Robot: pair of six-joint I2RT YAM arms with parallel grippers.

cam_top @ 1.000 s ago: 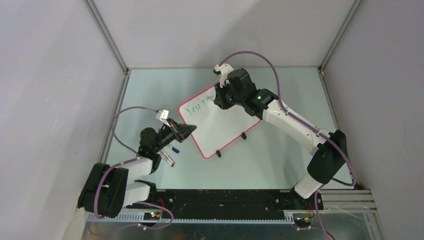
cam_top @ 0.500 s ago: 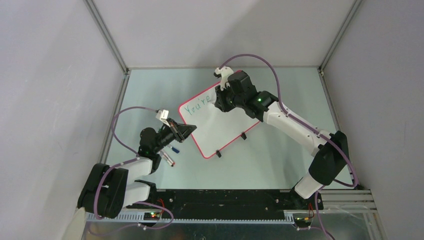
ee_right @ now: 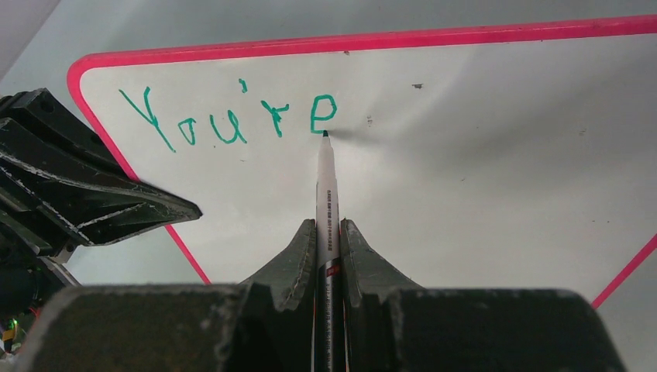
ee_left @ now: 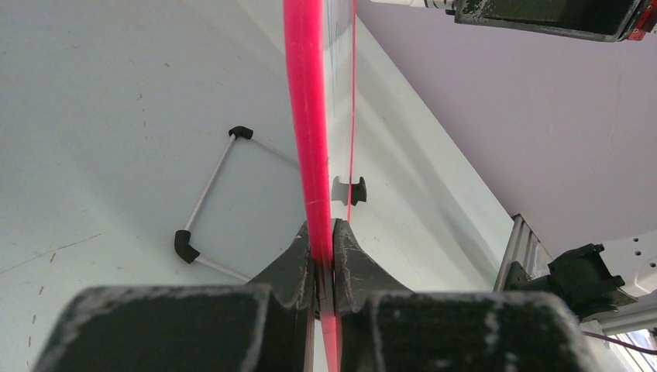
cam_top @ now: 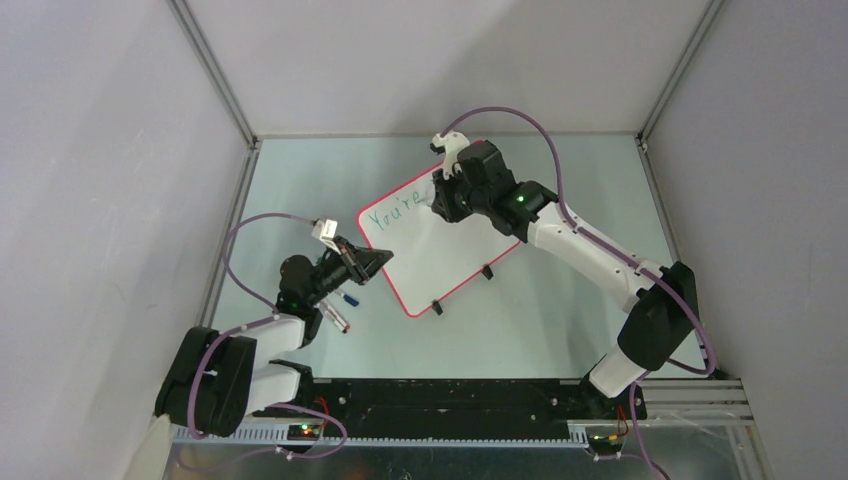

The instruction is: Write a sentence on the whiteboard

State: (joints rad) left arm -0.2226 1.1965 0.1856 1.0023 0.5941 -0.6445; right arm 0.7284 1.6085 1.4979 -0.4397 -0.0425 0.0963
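Boards: you have one whiteboard.
Feet: you see two black clip feet on its near edge.
Pens held: one pen, in the right tool.
Loose bits: two pen-like pieces on your counter, one blue-tipped.
Tools: two, counting the left tool.
Writing: one green word, "You're".

Right of the whiteboard the counter lies open; left of it, the left gripper and loose markers crowd the way.
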